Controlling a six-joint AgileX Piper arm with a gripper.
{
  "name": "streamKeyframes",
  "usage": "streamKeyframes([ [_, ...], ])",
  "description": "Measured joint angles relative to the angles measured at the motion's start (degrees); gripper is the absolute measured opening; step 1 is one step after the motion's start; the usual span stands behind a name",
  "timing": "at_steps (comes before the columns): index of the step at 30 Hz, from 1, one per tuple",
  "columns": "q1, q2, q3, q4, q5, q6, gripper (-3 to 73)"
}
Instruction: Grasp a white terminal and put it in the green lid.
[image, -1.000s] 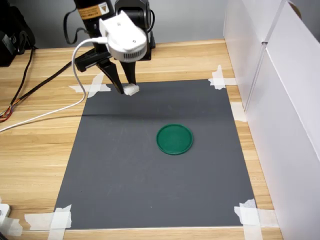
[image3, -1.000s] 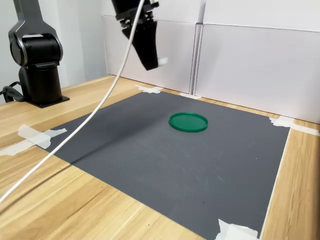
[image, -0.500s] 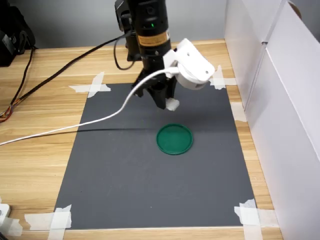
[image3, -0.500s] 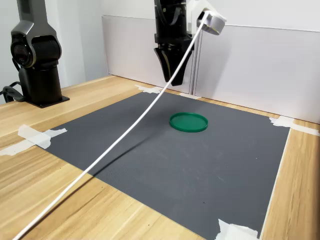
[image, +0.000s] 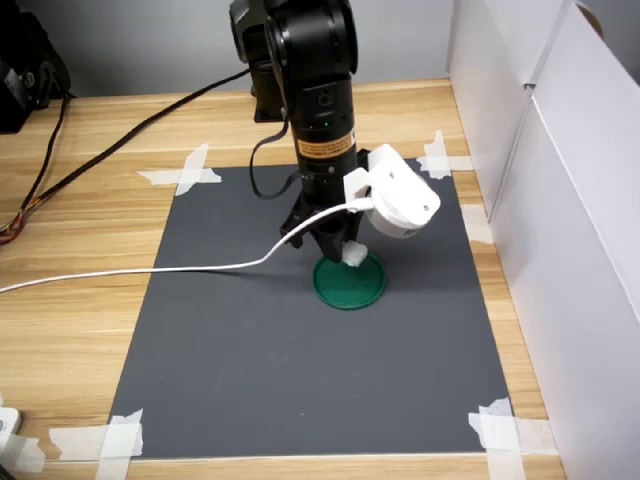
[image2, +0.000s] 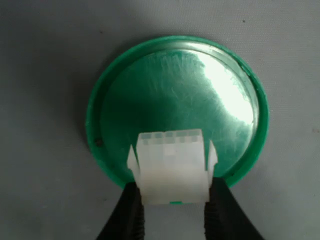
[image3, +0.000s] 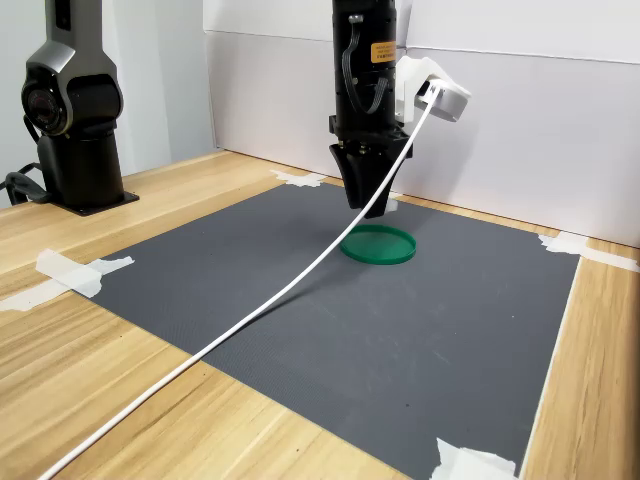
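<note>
Wooden counter (image: 80, 320) with grey mat (image: 250, 380) | tool (image2: 172, 212) clamped on white terminal (image2: 171, 167), hung over green lid (image2: 175, 75) near its rim | lid lay flat on mat

an orange label (image: 326, 151) on the arm; print unreadable.

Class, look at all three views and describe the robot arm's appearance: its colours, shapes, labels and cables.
The arm is glossy black and cylindrical, bearing an orange label and a small green light. The gripper has black tapered fingers. A rounded white camera housing sits beside the wrist, trailing a white cable.
</note>
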Motion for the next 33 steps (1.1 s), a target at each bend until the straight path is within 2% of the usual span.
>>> streamKeyframes([
  [7, 0.0, 1.5, 0.0, -1.0, 0.0, 0.8, 29.2],
  [9, 0.0, 1.7, 0.0, -1.0, 0.0, 1.7, 32.2],
  [14, 0.0, 1.7, 0.0, -1.0, -0.1, 3.6, 45.8],
  [19, 0.0, 1.5, 0.0, -1.0, -0.2, 4.0, 49.9],
  [28, 0.0, -11.4, 0.0, -1.0, -6.0, 5.5, 48.0],
  [31, 0.0, -16.7, 0.0, -1.0, -8.2, 6.0, 40.2],
  [33, 0.0, -19.7, 0.0, -1.0, -9.2, 7.1, 30.8],
])
